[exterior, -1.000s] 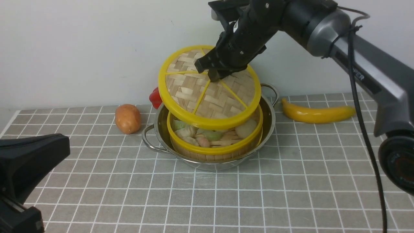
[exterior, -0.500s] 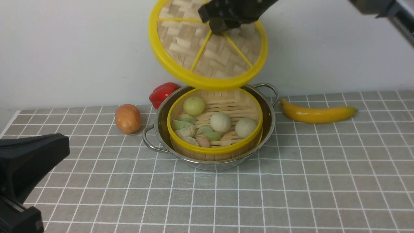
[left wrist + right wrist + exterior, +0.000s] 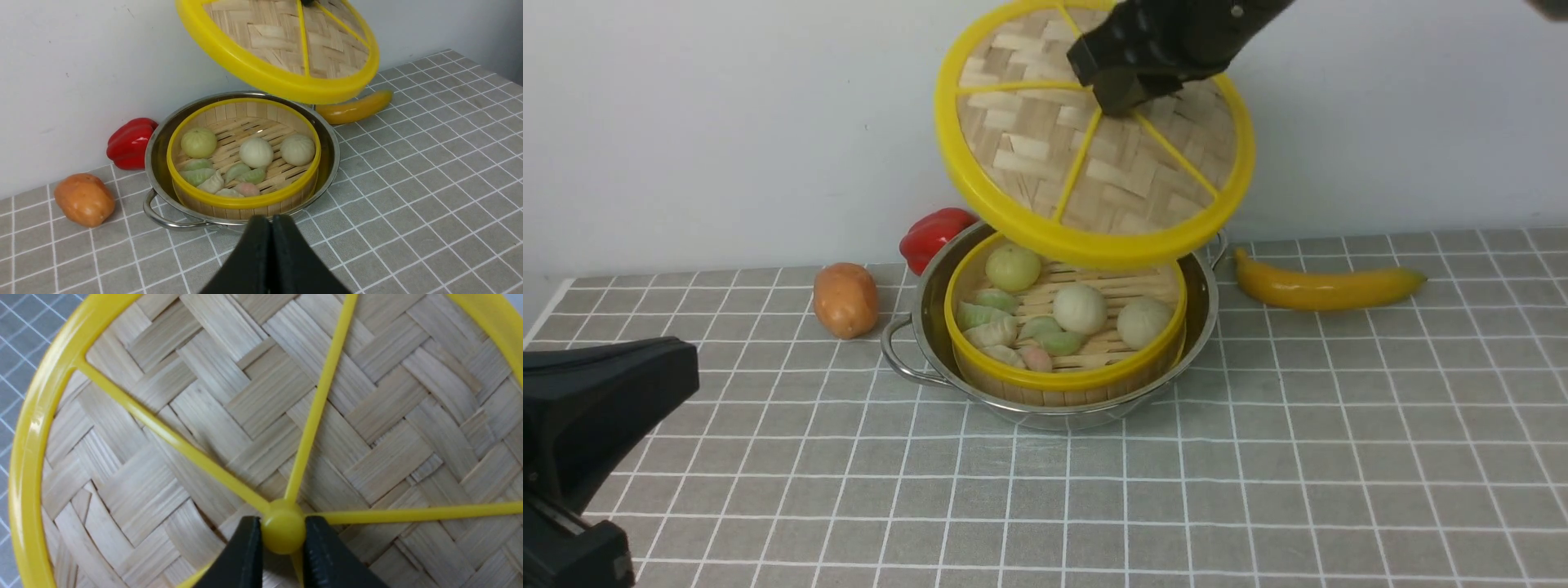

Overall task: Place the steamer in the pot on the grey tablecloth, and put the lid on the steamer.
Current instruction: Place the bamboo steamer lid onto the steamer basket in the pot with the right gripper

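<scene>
- Nearest the camera, the black left claw (image 3: pixel 271 222) is hanging high over the tabletop, its two fingers pressed together and gripping nothing.
- The grey tablecloth (image 3: pixel 1258 457), crossed by thin white lines into small squares, is covering the tabletop.
- In the middle of the cloth, the wide, shallow, shiny stainless-steel pot (image 3: pixel 1202 314) with looped wire handles is standing upright.
- The round bamboo steamer (image 3: pixel 1062 384), with a slatted floor and yellow rim, is sitting inside the pot. It is lying uncovered and carrying pale round buns (image 3: pixel 1080 309) and green and pink dumplings (image 3: pixel 992 327).
- To the left of the pot, an orange-brown potato (image 3: pixel 846 299) is lying near its handle.
- Above the pot, the flat woven-bamboo lid (image 3: pixel 1045 163) with yellow rim and spokes is hanging in the air, tilted toward the camera and clear of the steamer.
- The black right claw (image 3: pixel 283 533) is pinching the lid's small yellow centre knob between its partly closed fingers.
- Farther back, a yellow banana (image 3: pixel 1327 286) is lying to the right of the pot. A red bell pepper (image 3: pixel 935 235) is sitting behind the pot's left side, near the white wall (image 3: pixel 727 122).
</scene>
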`<control>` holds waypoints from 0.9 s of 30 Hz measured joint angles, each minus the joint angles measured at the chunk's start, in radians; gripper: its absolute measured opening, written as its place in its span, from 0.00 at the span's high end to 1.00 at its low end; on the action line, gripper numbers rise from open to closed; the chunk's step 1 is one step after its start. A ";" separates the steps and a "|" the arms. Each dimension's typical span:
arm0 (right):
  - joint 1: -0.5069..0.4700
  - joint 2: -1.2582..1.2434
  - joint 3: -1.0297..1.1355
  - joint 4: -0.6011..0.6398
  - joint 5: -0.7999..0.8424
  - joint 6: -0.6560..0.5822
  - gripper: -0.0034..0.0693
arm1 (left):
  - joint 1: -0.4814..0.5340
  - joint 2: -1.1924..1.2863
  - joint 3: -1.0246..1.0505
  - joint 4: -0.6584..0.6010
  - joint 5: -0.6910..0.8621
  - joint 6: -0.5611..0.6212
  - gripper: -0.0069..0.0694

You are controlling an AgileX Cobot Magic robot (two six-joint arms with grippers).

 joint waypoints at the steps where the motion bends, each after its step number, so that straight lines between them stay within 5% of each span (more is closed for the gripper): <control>1: 0.000 0.020 0.000 -0.016 -0.001 -0.005 0.76 | 0.000 0.000 0.000 0.000 0.000 0.000 0.94; 27: 0.000 0.284 0.001 0.000 -0.103 -0.060 0.76 | 0.000 0.000 0.000 0.000 0.000 0.000 0.94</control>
